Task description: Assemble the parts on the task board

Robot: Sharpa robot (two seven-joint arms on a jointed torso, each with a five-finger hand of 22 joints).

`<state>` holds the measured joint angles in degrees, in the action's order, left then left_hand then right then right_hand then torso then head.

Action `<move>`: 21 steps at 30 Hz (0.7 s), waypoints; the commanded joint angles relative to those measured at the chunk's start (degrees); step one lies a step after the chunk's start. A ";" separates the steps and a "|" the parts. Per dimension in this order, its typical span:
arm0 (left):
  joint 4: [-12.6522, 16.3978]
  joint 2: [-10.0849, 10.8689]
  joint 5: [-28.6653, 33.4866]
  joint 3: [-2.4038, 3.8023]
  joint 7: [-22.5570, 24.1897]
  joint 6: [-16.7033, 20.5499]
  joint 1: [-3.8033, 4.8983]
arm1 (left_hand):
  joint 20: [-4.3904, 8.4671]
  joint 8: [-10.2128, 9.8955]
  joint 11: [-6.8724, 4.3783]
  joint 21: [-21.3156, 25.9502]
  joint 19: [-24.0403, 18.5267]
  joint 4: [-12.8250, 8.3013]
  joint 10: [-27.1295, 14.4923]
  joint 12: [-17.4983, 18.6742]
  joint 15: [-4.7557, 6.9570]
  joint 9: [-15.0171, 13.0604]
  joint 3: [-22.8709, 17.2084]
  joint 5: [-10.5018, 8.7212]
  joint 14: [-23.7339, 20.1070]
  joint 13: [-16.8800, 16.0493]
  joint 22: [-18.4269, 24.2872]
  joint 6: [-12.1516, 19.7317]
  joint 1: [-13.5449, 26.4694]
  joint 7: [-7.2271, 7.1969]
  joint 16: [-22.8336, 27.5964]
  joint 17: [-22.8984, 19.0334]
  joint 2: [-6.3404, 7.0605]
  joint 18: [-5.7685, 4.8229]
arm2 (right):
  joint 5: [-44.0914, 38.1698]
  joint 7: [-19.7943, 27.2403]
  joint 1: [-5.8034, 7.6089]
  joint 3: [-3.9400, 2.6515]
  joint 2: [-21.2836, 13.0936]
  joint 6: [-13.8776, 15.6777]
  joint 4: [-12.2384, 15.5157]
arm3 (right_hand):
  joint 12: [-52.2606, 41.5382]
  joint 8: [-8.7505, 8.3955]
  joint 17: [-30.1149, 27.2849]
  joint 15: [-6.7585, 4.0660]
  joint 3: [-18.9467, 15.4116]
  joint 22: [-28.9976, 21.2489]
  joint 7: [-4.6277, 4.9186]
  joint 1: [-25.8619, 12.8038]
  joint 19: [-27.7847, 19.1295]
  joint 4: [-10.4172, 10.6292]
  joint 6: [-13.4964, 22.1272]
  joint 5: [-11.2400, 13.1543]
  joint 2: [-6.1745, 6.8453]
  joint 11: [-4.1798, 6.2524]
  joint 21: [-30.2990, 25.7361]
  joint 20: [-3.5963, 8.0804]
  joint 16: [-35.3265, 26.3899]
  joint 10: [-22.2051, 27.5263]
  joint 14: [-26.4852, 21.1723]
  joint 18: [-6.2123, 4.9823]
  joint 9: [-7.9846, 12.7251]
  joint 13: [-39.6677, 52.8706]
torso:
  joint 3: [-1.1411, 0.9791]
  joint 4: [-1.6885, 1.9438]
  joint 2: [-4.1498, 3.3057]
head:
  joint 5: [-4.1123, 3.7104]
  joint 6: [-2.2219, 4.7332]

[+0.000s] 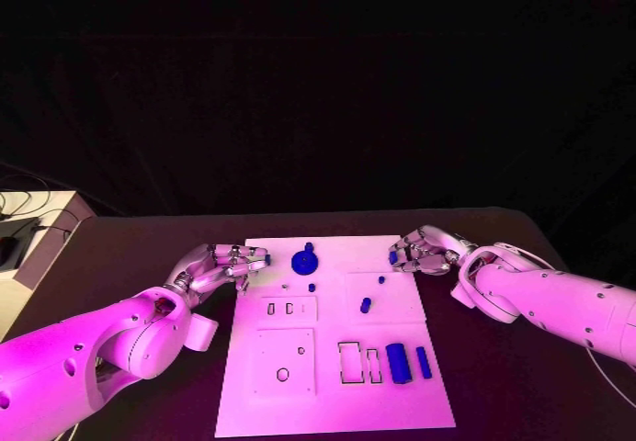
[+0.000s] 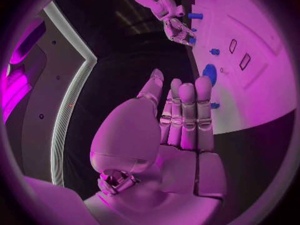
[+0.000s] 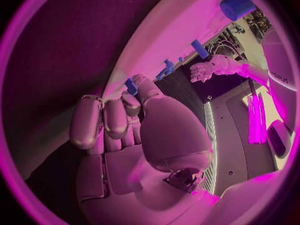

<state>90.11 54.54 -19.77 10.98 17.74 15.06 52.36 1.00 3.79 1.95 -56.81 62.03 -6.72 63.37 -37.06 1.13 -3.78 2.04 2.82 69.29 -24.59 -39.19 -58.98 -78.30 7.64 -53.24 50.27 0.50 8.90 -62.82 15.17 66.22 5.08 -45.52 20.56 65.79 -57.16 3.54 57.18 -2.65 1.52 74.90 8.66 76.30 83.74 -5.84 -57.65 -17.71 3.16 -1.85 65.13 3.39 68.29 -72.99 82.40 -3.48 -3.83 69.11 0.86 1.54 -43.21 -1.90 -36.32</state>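
Clearly the assembly is at an early stage, judging by how the parts lie on the task board (image 1: 332, 404). A round blue part (image 1: 305, 262) sits near the far edge, just beyond the fingertips of the left hand (image 1: 219, 265); a small blue peg (image 1: 366, 305) lies loose near the middle, and two blue bars (image 1: 398, 362) rest beside the open rectangular slots (image 1: 351, 362) at the near end, apparently not yet seated. Most recesses look unfilled, so most of the work seems left. The left hand's fingers are held out nearly straight at the board's left edge, and a small blue piece (image 1: 266, 260) shows at their tips; whether it is pinched or merely touched cannot be told. The right hand (image 1: 426, 252) is curled at the board's far right corner with a blue piece (image 1: 393, 258) against its fingers, apparently held. The left wrist view shows the left fingers straight and side by side. The right wrist view shows a blue piece (image 3: 130, 86) at the right fingertips, beside the board's edge.
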 commanded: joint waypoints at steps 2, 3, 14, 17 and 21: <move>0.10 -0.03 -0.43 0.03 0.14 -0.67 -0.07 | 0.04 0.30 -0.05 -0.37 -0.31 -0.05 -0.45 -0.14 0.12 -0.07 -0.23 0.02 0.01 0.05 -0.08 -0.09 -0.26 -0.26 -0.24 -0.04 -0.37 0.73 | -0.57 -0.20 -0.12 0.05 0.14 -1.36 -0.06 | -0.39 0.12 0.12 -0.34 0.73 9.04 -0.13 -0.20 0.24 -0.37 -0.71 -0.06 -0.97 0.17 0.53 0.22 0.30 -0.52 0.18 -0.27 0.03 0.22 | 0.01 0.08 -0.02 | 0.04 0.07; 0.11 -0.01 -0.43 0.03 0.13 -0.65 -0.07 | 0.04 0.30 -0.05 -0.37 -0.31 -0.05 -0.45 -0.14 0.12 -0.07 -0.23 0.02 0.01 0.05 -0.08 -0.09 -0.26 -0.26 -0.24 -0.04 -0.37 0.73 | -0.57 -0.23 -0.12 0.05 0.14 -1.41 -0.07 | -0.38 0.13 0.15 -0.35 0.78 9.04 -0.11 -0.20 0.24 -0.37 -0.71 -0.09 -1.08 0.18 0.54 0.22 0.32 -0.52 0.19 -0.26 0.03 0.21 | 0.02 0.06 -0.04 | 0.09 0.10; 0.10 0.02 -0.43 0.04 -0.05 -0.56 -0.07 | 0.03 0.29 -0.04 -0.38 -0.30 -0.06 -0.43 -0.08 0.12 -0.06 -0.28 0.02 0.03 0.17 -0.08 -0.09 -0.28 -0.23 -0.25 -0.08 -0.52 0.74 | -0.57 -0.33 -0.12 0.05 0.36 -1.55 -0.15 | -0.53 0.16 0.14 -0.68 2.28 9.07 -0.70 -1.02 0.23 -1.07 -2.66 0.31 -2.75 0.55 0.74 0.51 0.26 -0.86 0.22 -0.13 0.02 0.65 | 0.00 0.02 -0.05 | 0.20 0.14; 0.09 0.03 -0.43 0.04 -0.08 -0.56 -0.07 | 0.03 0.29 -0.04 -0.38 -0.30 -0.06 -0.43 -0.08 0.12 -0.06 -0.28 0.02 0.03 0.17 -0.08 -0.09 -0.28 -0.23 -0.25 -0.08 -0.52 0.74 | -0.57 -0.48 -0.12 0.05 0.42 -1.41 -0.29 | -0.57 0.14 0.19 -0.76 2.55 9.09 -0.84 -1.09 0.24 -1.18 -3.09 0.38 -3.08 0.64 0.82 0.57 0.30 -0.95 0.24 -0.10 0.02 0.74 | 0.02 0.03 -0.03 | 0.16 0.20; 0.08 0.06 -0.43 0.04 -0.10 -0.56 -0.07 | 0.03 0.29 -0.04 -0.38 -0.30 -0.06 -0.43 -0.08 0.12 -0.06 -0.28 0.02 0.03 0.17 -0.08 -0.09 -0.28 -0.23 -0.25 -0.08 -0.52 0.74 | -0.60 -0.63 -0.12 0.05 0.44 -1.22 -0.40 | -0.54 0.12 0.30 -0.84 2.96 9.10 -1.02 -1.29 0.25 -1.27 -3.52 0.46 -3.59 0.76 0.89 0.66 0.36 -1.02 0.27 -0.06 0.03 0.84 | 0.01 0.03 -0.05 | 0.15 0.20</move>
<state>90.11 54.61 -19.80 10.99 17.45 15.08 52.36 0.99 3.79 1.95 -56.81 62.03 -6.72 63.38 -37.06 1.13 -3.78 2.04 2.82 69.29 -24.47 -39.19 -58.97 -78.30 7.63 -53.24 50.26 0.50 8.92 -62.90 14.88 66.16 5.13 -45.12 19.82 65.49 -57.40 3.54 57.43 -3.02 4.22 74.94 7.52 75.02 84.02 -7.12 -60.68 -17.63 0.07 -1.43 65.79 3.67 68.28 -74.01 82.77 -3.48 -3.83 69.91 0.86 1.57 -43.24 -1.73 -36.12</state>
